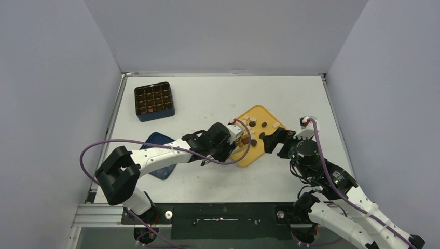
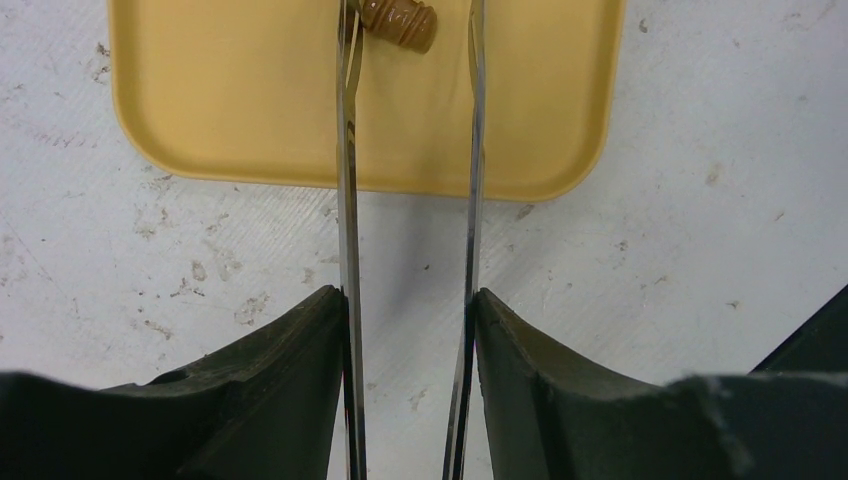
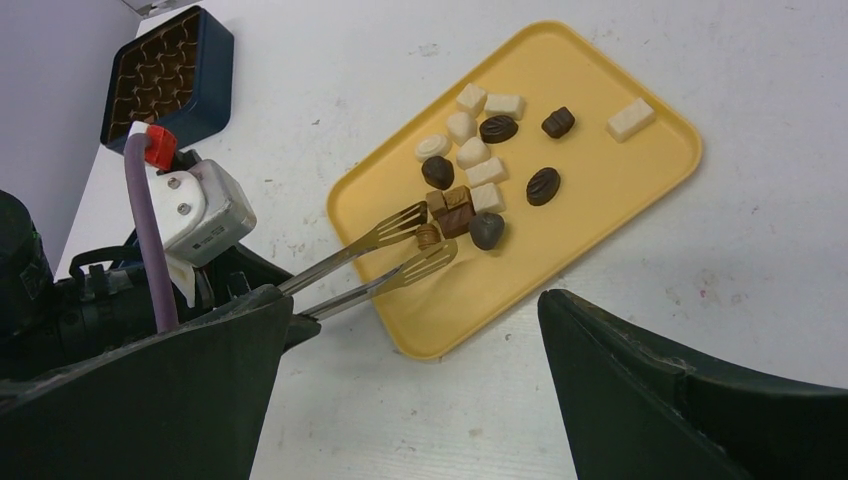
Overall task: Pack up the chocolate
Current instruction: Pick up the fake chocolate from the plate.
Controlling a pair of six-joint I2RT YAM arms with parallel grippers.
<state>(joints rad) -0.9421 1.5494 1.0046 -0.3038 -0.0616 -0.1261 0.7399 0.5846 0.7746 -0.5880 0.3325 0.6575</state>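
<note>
scuffed white table (image 1: 207, 104), pale grey walls (image 1: 223, 31)

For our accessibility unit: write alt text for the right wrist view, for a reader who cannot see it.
Metal tongs reach onto a yellow tray, tips either side of one mid-brown chocolate among scattered dark and white pieces. A compartmented blue box sits top left; the open right gripper frames the foreground.

Left wrist — tongs (image 2: 348, 230) tips, chocolate piece (image 2: 400, 22), tray (image 2: 230, 100) cut off at top; box (image 1: 155, 115) contents too small.
</note>
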